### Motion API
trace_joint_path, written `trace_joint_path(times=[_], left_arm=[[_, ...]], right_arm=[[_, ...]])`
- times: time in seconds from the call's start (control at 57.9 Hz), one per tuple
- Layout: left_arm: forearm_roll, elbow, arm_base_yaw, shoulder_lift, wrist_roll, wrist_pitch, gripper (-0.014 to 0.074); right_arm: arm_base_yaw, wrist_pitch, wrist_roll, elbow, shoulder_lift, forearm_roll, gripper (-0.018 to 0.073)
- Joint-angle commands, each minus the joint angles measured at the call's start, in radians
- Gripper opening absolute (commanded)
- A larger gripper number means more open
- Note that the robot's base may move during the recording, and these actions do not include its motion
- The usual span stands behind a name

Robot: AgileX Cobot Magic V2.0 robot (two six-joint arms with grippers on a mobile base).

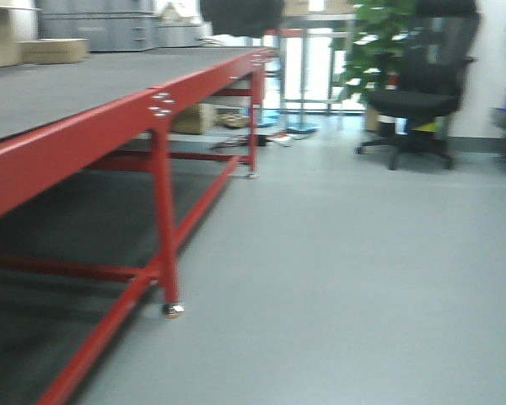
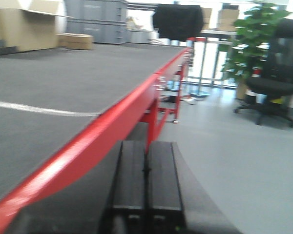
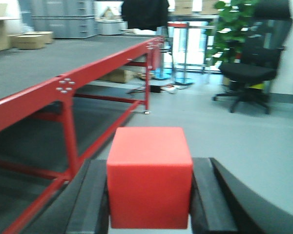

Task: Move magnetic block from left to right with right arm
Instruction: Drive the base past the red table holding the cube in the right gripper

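Within the right gripper (image 3: 149,168), magnetic block (image 3: 150,178), right wrist view only

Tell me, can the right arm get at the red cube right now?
Yes, it seems so: the red cube already sits clamped in the right gripper, with nothing between them.

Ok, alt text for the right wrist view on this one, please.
A bright-red magnetic block is held between the black fingers of the right gripper, low in the frame. Behind it are a red-framed table on the left, grey floor and a black office chair.
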Motion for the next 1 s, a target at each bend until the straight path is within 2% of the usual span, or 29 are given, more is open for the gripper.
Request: trace_joint_path(times=[0.0, 0.984], left_arm=[[-0.005, 0.008, -0.005, -0.011, -0.002, -0.085, -0.0126], [-0.005, 0.008, -0.005, -0.007, -0.002, -0.085, -0.0126]], right_arm=[[-0.006, -0.088, -0.009, -0.026, 0.013, -0.009, 0.0251], [-0.006, -0.088, -0.009, -0.024, 0.012, -0.009, 0.0251]])
